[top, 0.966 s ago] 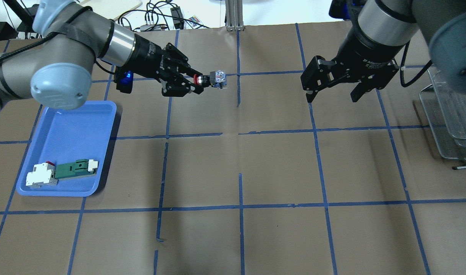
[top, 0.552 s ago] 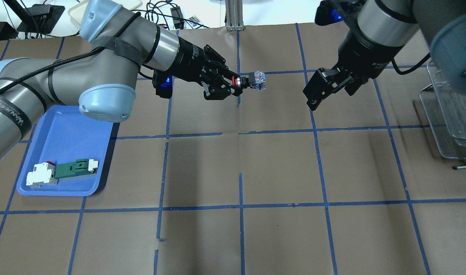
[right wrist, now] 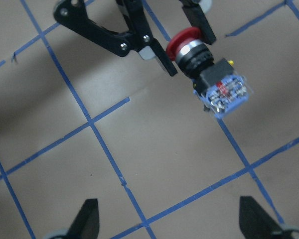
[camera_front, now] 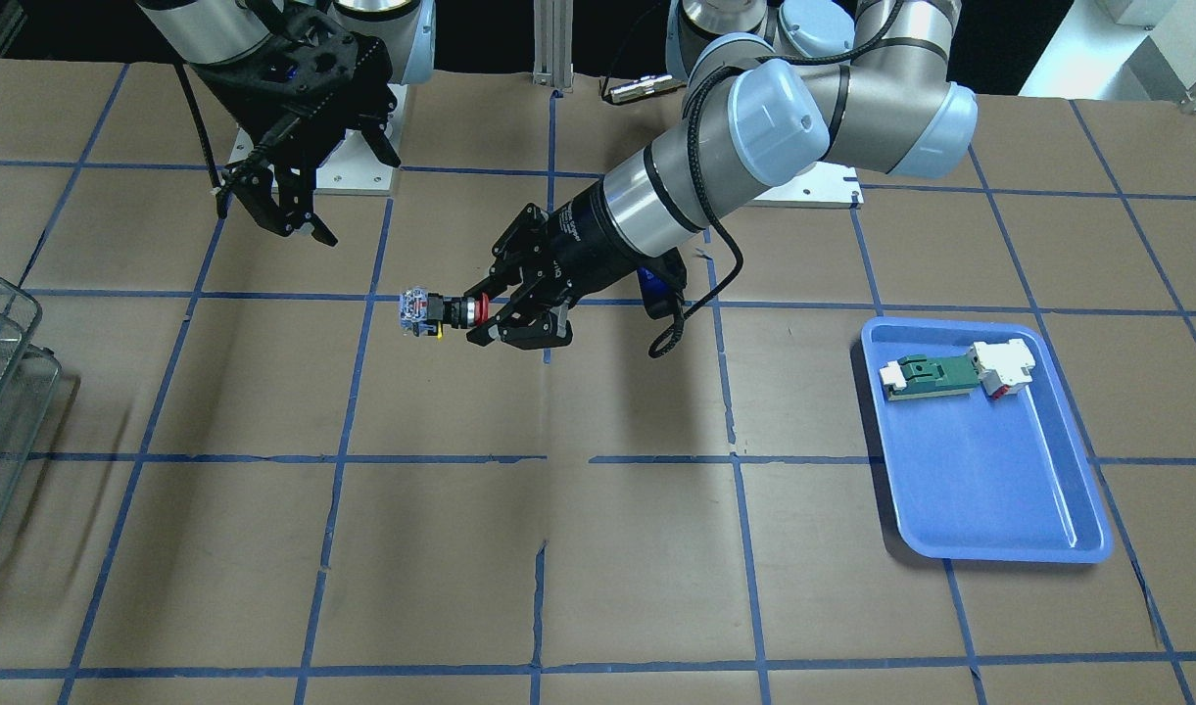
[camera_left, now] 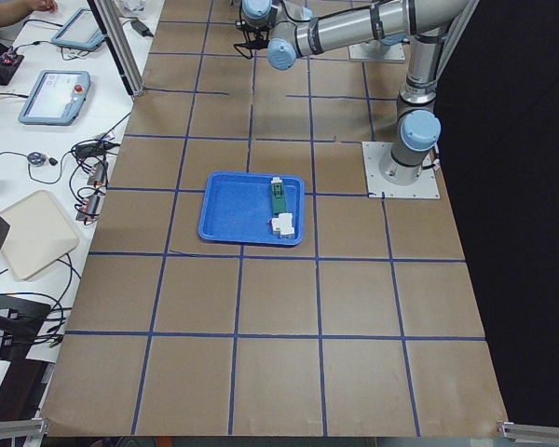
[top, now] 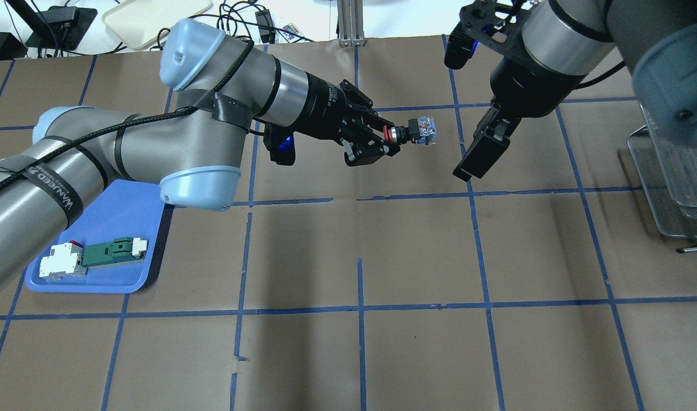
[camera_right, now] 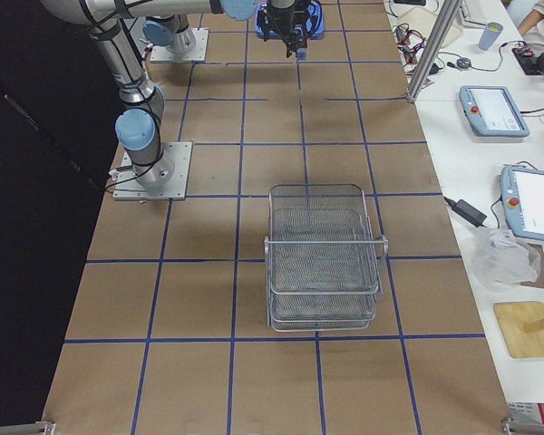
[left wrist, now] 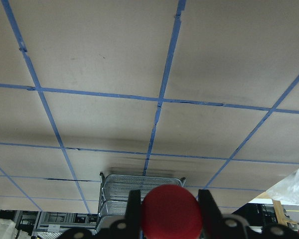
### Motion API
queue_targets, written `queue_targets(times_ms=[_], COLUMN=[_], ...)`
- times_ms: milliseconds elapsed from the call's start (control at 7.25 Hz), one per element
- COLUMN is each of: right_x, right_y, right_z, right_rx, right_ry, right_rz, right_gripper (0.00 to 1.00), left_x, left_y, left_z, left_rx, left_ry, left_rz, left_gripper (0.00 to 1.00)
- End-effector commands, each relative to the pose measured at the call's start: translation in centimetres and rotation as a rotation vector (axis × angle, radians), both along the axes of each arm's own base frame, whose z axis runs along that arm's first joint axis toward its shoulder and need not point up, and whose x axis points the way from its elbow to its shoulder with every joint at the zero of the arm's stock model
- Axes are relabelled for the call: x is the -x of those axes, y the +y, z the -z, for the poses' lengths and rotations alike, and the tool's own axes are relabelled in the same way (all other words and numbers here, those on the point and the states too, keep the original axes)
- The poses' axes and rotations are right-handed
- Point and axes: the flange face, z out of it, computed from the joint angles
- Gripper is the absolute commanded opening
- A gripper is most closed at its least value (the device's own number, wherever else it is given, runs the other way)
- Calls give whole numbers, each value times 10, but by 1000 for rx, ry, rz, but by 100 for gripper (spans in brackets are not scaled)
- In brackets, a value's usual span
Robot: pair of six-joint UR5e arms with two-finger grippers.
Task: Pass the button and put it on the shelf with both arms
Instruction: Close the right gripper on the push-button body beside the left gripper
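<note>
The button (top: 417, 131) has a red cap, a black body and a blue-and-clear contact block. My left gripper (top: 389, 140) is shut on its red cap and holds it level above the table, block end towards the right arm. It also shows in the front view (camera_front: 431, 311) and the right wrist view (right wrist: 209, 74). My right gripper (top: 468, 168) is open and empty, a short way to the button's right, with its fingertips (right wrist: 87, 214) wide apart in the wrist view. The wire-mesh shelf (top: 673, 171) stands at the table's right edge.
A blue tray (top: 114, 222) at the left holds a white part and a green part (top: 97, 254). The table is covered in brown paper with blue tape lines. The shelf also shows in the right side view (camera_right: 322, 263) and, far off, in the left wrist view (left wrist: 139, 186).
My left arm has carried the button to the right, towards the right gripper. My right wrist has turned, so its gripper now shows edge-on from overhead.
</note>
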Motion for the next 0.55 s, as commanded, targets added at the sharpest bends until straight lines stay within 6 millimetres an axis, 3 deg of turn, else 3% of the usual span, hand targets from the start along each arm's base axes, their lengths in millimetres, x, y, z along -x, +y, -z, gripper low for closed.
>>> queue_targets(times_ms=[0,414], right_x=[0,0], right_y=[-7,-33], right_z=[13,27], right_rx=[58,109], right_ry=[-7,6], right_rz=[-304,-455], right_gripper=[100,100], left_x=[14,29], left_y=[10,24], left_z=[-3,-12], left_rx=[-12,-15], left_ry=[8,8], left_rz=[-4,10], left_gripper=[0,0])
